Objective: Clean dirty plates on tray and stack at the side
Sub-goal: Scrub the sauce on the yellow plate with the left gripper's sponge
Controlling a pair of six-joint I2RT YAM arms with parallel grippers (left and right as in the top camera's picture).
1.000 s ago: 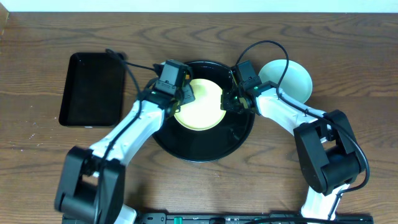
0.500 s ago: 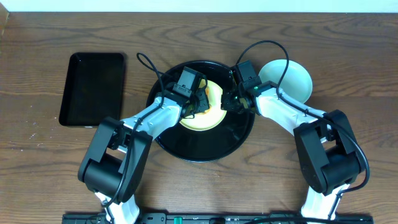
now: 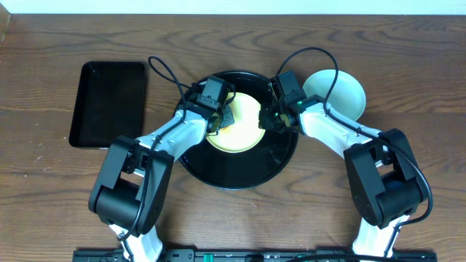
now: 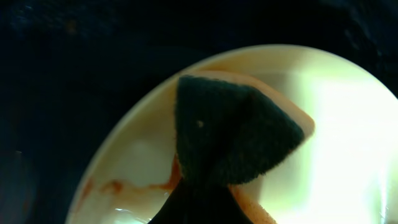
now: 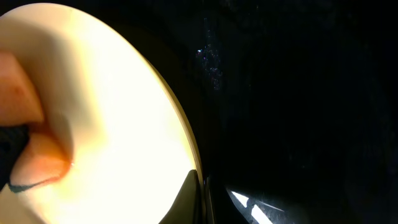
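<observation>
A second ago the left pincer [image 3: 221, 118] stood at the upper-left edge of the yellow plate [image 3: 244, 127] and left nearly all of the plate showing; half a second ago it had pushed right, well over the plate; now it sits back a little toward the upper left, and its forearm has swung in from the tabletop's left side to lie across the rim of the round black tray [image 3: 240, 171]. It is clenched on a sponge [image 4: 236, 137], whose dark green scouring face is turned up, away from the plate's surface, in the left wrist view, with orange-brown smears [image 4: 118, 186] beside it near the plate's edge. The right pincer [image 3: 268, 118] has not moved over the second: it is closed on the right rim of the yellow plate, and the rim runs down between its fingertips [image 5: 186, 200] in the right wrist view. The yellow plate lies on the round tray, in its upper half. A pale mint plate [image 3: 342, 91] rests on the wood just beside the tray's upper right, where it was before, and a rectangular black tray [image 3: 109, 102] stays well to the left. The tabletop [image 3: 58, 189] is dark brown wood with a strong grain; a strip of white wall [image 3: 233, 6] runs along its far edge
</observation>
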